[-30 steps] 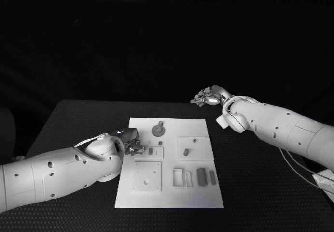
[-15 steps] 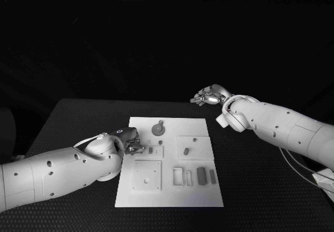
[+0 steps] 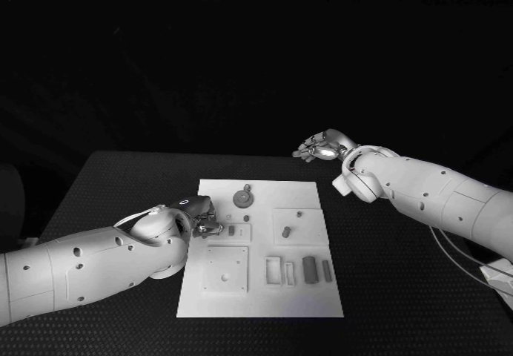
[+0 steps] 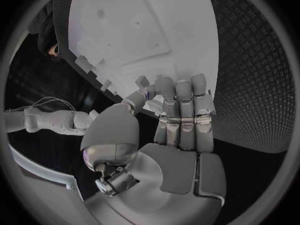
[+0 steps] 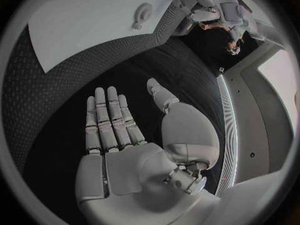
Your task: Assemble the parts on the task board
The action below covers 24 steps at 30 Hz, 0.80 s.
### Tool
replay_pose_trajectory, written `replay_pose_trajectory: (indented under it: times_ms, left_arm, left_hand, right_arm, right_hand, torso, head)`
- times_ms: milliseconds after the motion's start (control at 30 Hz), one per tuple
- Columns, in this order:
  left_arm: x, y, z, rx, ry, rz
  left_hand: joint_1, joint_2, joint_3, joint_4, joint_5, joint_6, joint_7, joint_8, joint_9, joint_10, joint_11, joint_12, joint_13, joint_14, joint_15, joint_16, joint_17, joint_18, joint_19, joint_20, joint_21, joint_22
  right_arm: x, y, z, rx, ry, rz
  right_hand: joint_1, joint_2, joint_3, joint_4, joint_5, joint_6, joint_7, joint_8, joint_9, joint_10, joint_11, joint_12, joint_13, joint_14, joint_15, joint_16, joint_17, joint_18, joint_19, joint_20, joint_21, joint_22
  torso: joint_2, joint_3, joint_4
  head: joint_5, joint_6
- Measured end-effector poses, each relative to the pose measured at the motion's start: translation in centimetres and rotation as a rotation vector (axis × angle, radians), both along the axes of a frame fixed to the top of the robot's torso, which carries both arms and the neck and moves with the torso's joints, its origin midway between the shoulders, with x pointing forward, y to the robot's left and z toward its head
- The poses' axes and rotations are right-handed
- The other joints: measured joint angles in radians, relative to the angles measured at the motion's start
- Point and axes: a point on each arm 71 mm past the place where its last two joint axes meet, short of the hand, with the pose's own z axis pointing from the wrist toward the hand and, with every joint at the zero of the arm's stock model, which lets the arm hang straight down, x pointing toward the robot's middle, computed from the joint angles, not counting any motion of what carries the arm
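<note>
Board (image 3: 305, 196) unlabelled; left hand (image 3: 201, 220) at edge.

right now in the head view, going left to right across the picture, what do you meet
left arm → left hand at the board's left edge → white task board with its small parts → right hand, raised beyond the board's far right corner → right arm
</note>
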Motion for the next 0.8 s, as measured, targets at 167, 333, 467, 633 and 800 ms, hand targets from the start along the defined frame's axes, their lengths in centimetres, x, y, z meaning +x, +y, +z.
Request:
replay_pose_trajectory:
  times_ms: [167, 333, 467, 633, 800]
  left_arm:
    - [0.05, 0.06, -0.01, -0.002, -0.004, 0.002]
    - [0.11, 0.06, -0.03, -0.002, -0.006, 0.002]
    - [0.13, 0.06, -0.03, -0.002, -0.007, 0.0]
    - [0.09, 0.03, -0.05, 0.0, -0.008, -0.002]
    - [0.04, 0.02, -0.07, 0.001, -0.009, -0.004]
  left_hand:
    - [0.0, 0.0, 0.0, 0.0, -0.002, 0.0, 0.0, -0.001, 0.0, 0.0, 0.0, 0.0, 0.0, 0.0, 0.0, 0.0, 0.0, -0.001, 0.0, 0.0, 0.0, 0.0]
    - [0.001, 0.001, 0.0, 0.0, -0.002, -0.001, -0.001, -0.001, -0.001, 0.0, 0.0, 0.0, 0.0, 0.0, 0.0, 0.0, 0.0, -0.002, 0.0, 0.0, 0.0, 0.0]
    - [0.001, 0.001, 0.0, -0.001, -0.006, -0.001, -0.001, -0.001, -0.001, 0.0, 0.0, 0.0, 0.0, 0.0, 0.0, 0.0, -0.001, -0.003, 0.0, 0.0, 0.0, 0.0]
    - [0.001, 0.001, 0.001, -0.001, -0.006, 0.0, 0.0, -0.001, -0.001, 0.0, 0.0, 0.0, 0.0, 0.0, 0.0, 0.0, -0.001, -0.008, -0.004, -0.004, 0.0, 0.0]
    - [0.001, 0.001, 0.001, -0.001, -0.006, 0.002, 0.002, -0.003, -0.001, 0.0, 0.0, 0.0, 0.0, 0.0, 0.0, 0.0, -0.002, -0.008, -0.004, -0.004, 0.0, 0.0]
  right_arm:
    - [0.0, -0.03, 0.0, 0.001, 0.001, -0.001]
    - [0.0, -0.05, -0.01, 0.002, 0.002, -0.001]
    - [0.0, -0.05, -0.01, 0.002, 0.003, 0.0]
    - [0.0, -0.07, -0.03, 0.003, 0.004, 0.0]
    - [0.0, -0.15, -0.04, 0.003, 0.006, -0.001]
  right_hand:
    - [0.0, 0.0, 0.0, 0.0, 0.0, 0.0, 0.0, 0.003, 0.0, 0.0, 0.0, 0.0, 0.0, 0.0, 0.0, 0.0, 0.0, 0.0, -0.003, 0.003, 0.0, 0.001]
    - [-0.003, -0.003, 0.0, 0.0, 0.0, 0.0, 0.0, 0.003, 0.0, 0.0, 0.0, 0.0, -0.001, 0.0, 0.0, 0.0, 0.0, 0.0, -0.004, 0.004, 0.0, 0.001]
    - [-0.004, -0.004, 0.003, 0.003, 0.0, 0.0, 0.0, 0.003, 0.0, 0.0, 0.0, 0.0, -0.002, 0.0, 0.0, 0.0, 0.0, 0.0, -0.004, 0.004, 0.0, 0.001]
    - [-0.004, -0.004, 0.0, 0.006, 0.0, 0.0, 0.0, 0.003, -0.001, 0.0, 0.0, 0.0, -0.002, 0.0, 0.0, 0.0, 0.001, 0.0, -0.004, 0.004, 0.0, 0.002]
    - [-0.004, -0.004, 0.0, 0.006, 0.0, 0.0, 0.0, 0.003, -0.001, 0.004, 0.004, 0.0, -0.003, 0.0, 0.0, 0.0, 0.001, 0.0, -0.004, 0.004, 0.0, 0.002]
  torso:
    - [0.0, 0.0, -0.0006]
    - [0.0, 0.0, -0.0002]
    - [0.0, 0.0, -0.0002]
    - [0.0, 0.0, -0.0003]
    - [0.0, 0.0, -0.0001]
  head:
    - [-0.001, 0.001]
    - [-0.001, 0.002]
    - [-0.001, 0.001]
    - [-0.001, 0.0]
    - [-0.001, -0.001]
